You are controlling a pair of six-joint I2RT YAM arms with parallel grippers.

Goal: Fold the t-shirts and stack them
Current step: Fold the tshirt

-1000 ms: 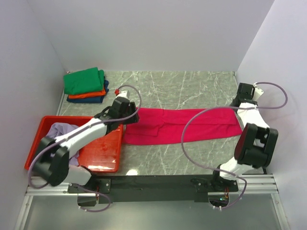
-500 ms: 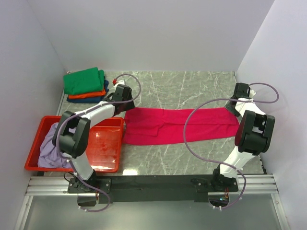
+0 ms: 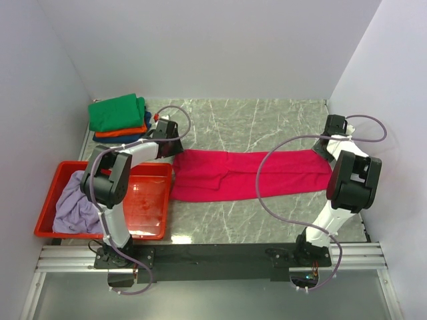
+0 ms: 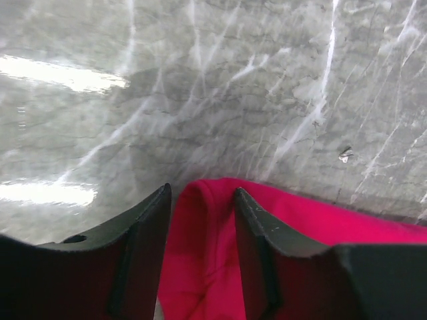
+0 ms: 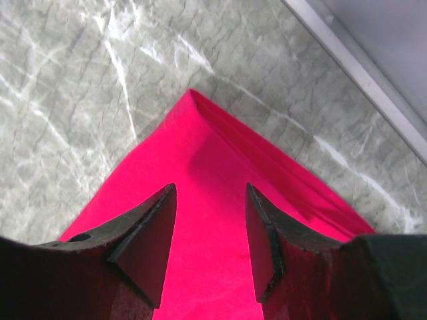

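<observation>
The crimson-pink t-shirt (image 3: 220, 177) lies folded into a long strip across the middle of the table. My left gripper (image 3: 175, 148) is at its far left corner. In the left wrist view it (image 4: 201, 193) is open, its fingers either side of a raised fold of the pink cloth (image 4: 200, 267). My right gripper (image 3: 325, 152) is at the far right corner. In the right wrist view it (image 5: 210, 190) is open just above the flat pink corner (image 5: 207, 120). Green, orange and dark blue shirts (image 3: 119, 119) are stacked at the back left. The lavender shirt (image 3: 77, 208) lies crumpled in the tray.
The red plastic tray (image 3: 143, 230) stands at the near left, beside the pink shirt's left end. The right side wall and the table's metal edge strip (image 5: 360, 73) run close to my right gripper. Grey marble table (image 3: 253, 120) shows behind the shirt.
My left arm has lowered its gripper onto the shirt's far left corner. My right gripper has settled down onto the far right corner.
</observation>
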